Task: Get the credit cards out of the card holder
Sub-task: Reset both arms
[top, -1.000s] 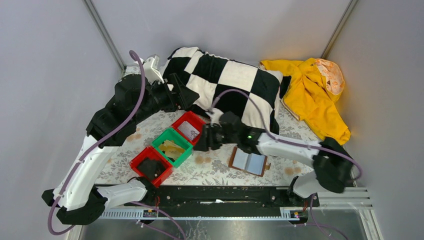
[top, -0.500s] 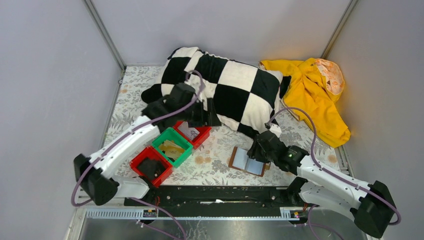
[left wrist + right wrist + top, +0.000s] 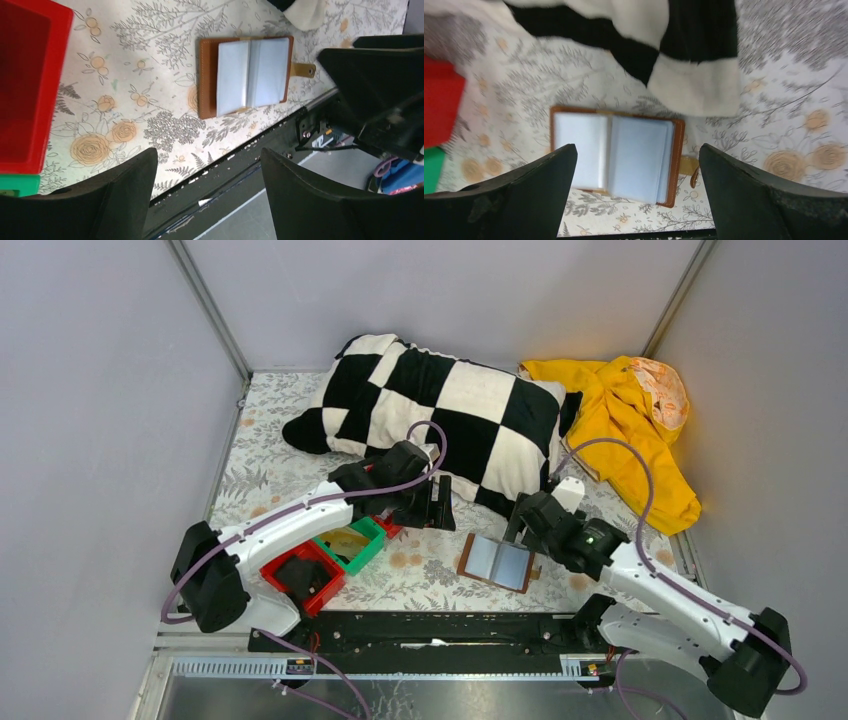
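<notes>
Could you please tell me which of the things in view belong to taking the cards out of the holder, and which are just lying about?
Belongs to the job: card holder, lying open; left gripper and right gripper, both open.

Just lying about: chequered pillow; yellow garment; near red bin and green bin, not named by the task.

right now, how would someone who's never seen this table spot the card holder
Find the big checkered pillow at the back. Just in front of its right end, the card holder lies open on the floral cloth. Unlike the plastic bins to its left, it's flat, brown-rimmed, pale blue-grey inside.
</notes>
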Robot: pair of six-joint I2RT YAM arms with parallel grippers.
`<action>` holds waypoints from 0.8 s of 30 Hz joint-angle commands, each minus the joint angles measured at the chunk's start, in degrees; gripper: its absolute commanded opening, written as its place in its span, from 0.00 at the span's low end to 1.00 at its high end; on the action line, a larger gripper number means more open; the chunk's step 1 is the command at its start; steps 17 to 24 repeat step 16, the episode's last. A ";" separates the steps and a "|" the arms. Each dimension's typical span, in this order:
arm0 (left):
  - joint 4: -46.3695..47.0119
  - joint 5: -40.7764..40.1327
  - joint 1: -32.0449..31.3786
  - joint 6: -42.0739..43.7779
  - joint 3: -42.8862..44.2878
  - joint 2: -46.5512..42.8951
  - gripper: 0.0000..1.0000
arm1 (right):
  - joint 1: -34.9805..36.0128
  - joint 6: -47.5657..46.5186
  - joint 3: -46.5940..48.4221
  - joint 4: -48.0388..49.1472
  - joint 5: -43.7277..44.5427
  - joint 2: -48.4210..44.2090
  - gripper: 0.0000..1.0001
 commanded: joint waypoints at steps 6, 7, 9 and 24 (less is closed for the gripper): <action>4.87 -7.73 -0.05 0.89 -0.17 -3.34 0.81 | -0.41 2.41 13.35 -17.54 25.09 -5.45 1.00; 5.33 -7.76 -0.05 0.91 -0.47 -3.47 0.81 | -0.40 3.12 14.18 -19.10 26.96 -6.09 1.00; 5.84 -7.74 -0.04 0.88 -0.82 -3.56 0.81 | -0.40 5.66 15.05 -21.78 30.15 -8.05 1.00; 8.71 -9.99 -0.05 0.33 -2.87 -5.90 0.77 | -0.41 7.18 12.81 -21.41 35.72 -16.74 1.00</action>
